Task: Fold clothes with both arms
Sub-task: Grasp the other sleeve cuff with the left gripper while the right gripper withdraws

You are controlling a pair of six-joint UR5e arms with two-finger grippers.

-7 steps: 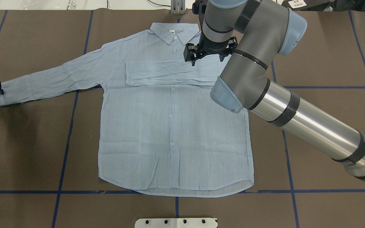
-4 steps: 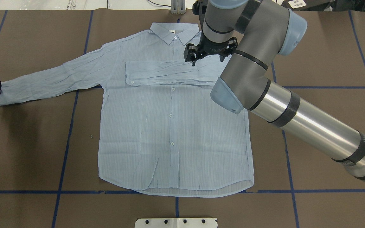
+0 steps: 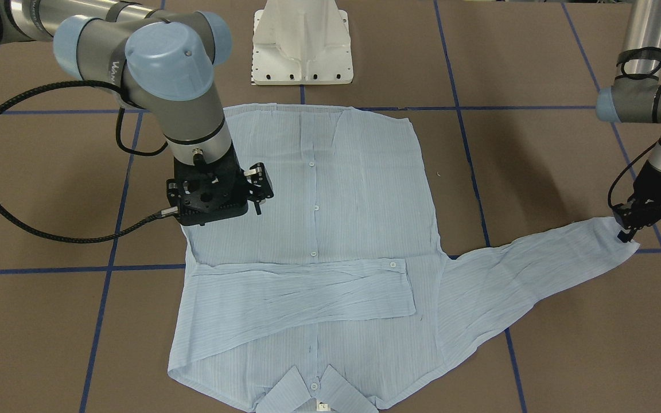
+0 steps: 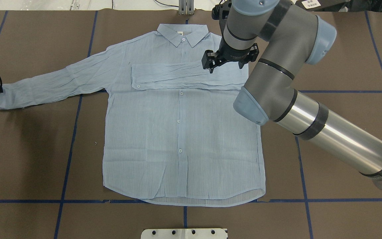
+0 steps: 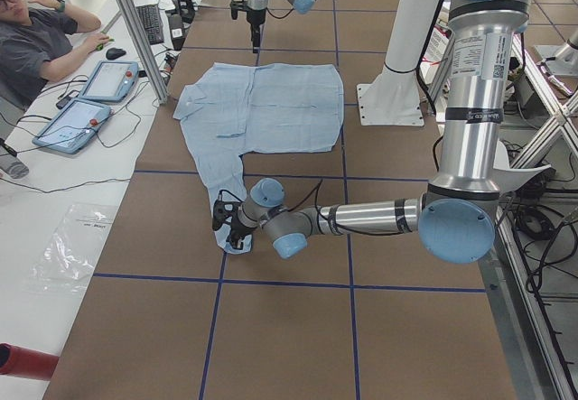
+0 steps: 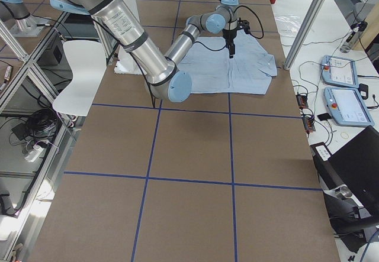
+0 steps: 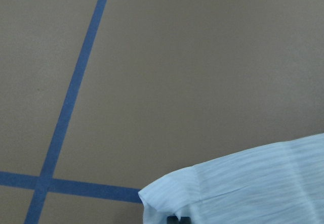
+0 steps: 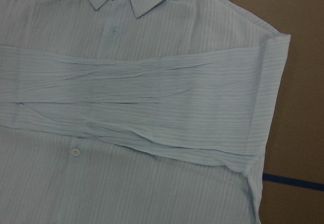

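The shirt has one sleeve folded across its chest; your right gripper hovers above it, empty, gap unclear. Your left gripper pinches the other cuff, ready to fold.

Beneath the right gripper, the shirt was thin, matt, finely striped cloth, lightly creased, with small smooth white buttons. The table around it was a matt brown paper-like sheet crossed by blue tape lines. The right arm showed shiny bare metal, matt grey housings and smooth pale blue caps.
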